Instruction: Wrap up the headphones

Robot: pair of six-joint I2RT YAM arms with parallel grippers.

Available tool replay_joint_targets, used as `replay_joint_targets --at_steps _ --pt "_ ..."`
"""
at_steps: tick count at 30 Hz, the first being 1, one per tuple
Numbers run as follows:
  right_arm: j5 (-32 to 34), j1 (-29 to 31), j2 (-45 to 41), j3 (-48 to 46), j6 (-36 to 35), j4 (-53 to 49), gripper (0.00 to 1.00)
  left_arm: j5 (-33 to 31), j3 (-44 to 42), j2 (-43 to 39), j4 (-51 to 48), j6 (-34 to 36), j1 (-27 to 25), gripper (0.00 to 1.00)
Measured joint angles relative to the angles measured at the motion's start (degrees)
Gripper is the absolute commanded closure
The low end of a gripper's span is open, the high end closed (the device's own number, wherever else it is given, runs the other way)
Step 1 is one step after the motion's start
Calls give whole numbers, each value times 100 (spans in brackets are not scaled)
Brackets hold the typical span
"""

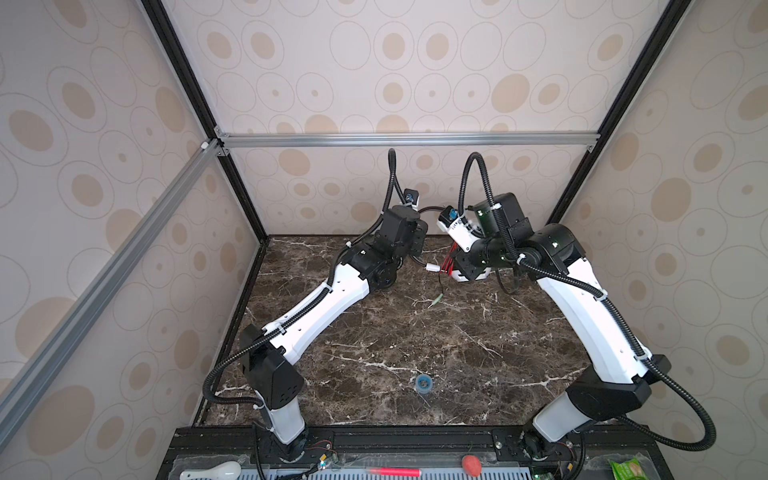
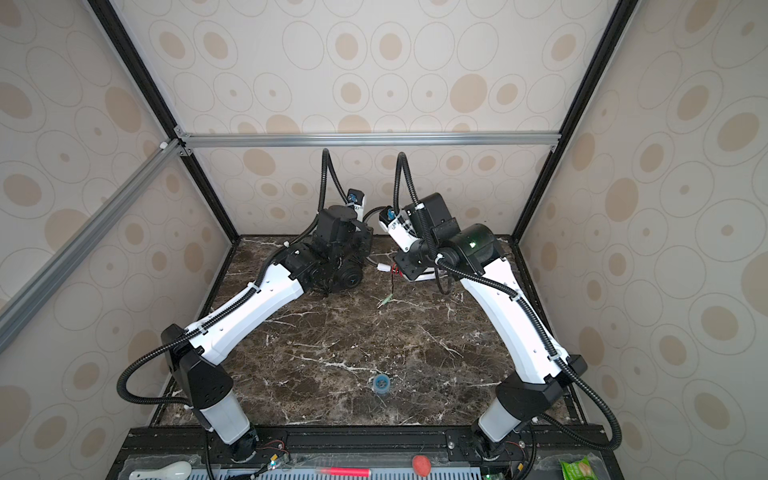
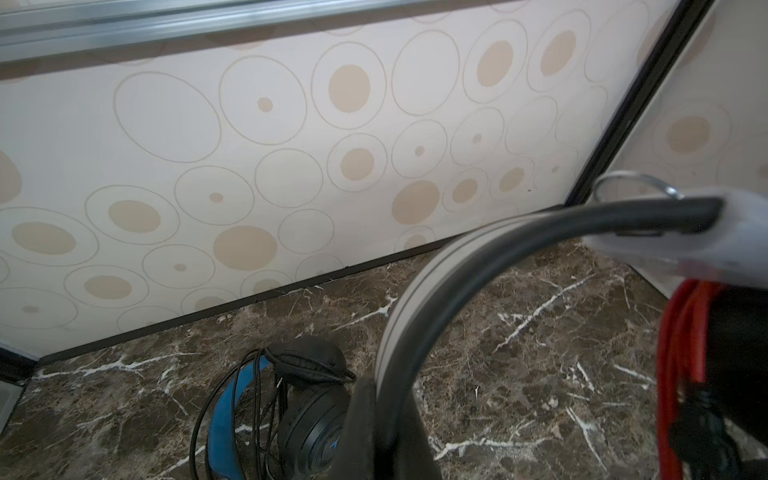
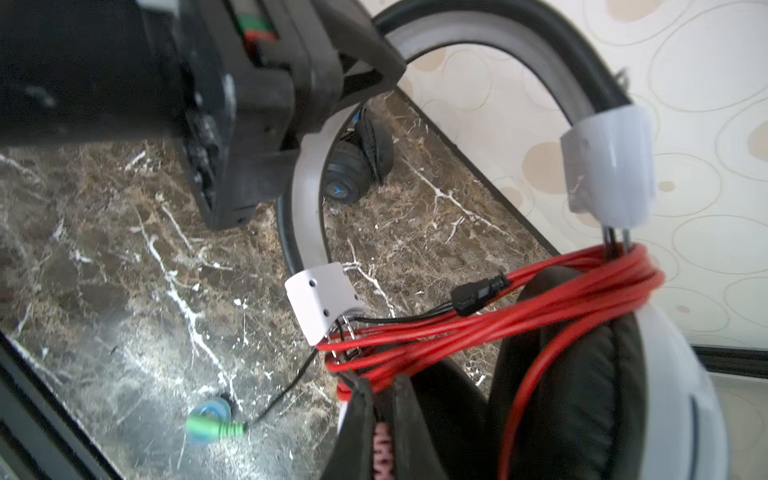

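Clamping the band of the white headphones (image 3: pixel 400 316), my left pincer (image 3: pixel 384 415) is pressed tight; my right pincer (image 4: pixel 383 401) pinches the red cord (image 4: pixel 540 300) close by.

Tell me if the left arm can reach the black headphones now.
Likely not yet: the left gripper is shut on the white headphones. The black headphones lie uncovered on the table nearby, reachable once it lets go.

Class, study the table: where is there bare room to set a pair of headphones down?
Free: the wide middle of the table, from the green plug forward to the blue ring. Crowded: the back, where the white headphones are held up and the black headphones lie.
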Motion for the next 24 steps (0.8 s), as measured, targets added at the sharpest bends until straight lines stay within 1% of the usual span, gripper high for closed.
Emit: replay_joint_targets --at_steps 5,8,9,13,15,16,19,24 --pt "-111 26 105 -37 -70 -133 100 216 -190 -125 -35 223 0 100" --pt "-181 35 -76 -487 -26 175 99 269 -157 -120 -175 254 0 100" --pt "-219 35 -203 -748 -2 356 97 295 -157 -120 -234 251 0 100" --pt "-332 35 -796 -1676 131 1075 75 457 -125 -57 -426 203 2 100" --pt "-332 31 -1152 -2055 153 1495 65 560 -125 0 -514 153 7 100" --pt "-304 26 -1375 -2277 199 1744 63 605 -125 44 -605 136 15 100" --pt "-214 2 -1886 -2765 249 2181 61 726 -125 238 -778 63 20 100" --pt "-2 -26 -2122 -3139 319 2594 55 944 -125 544 -785 -138 74 100"
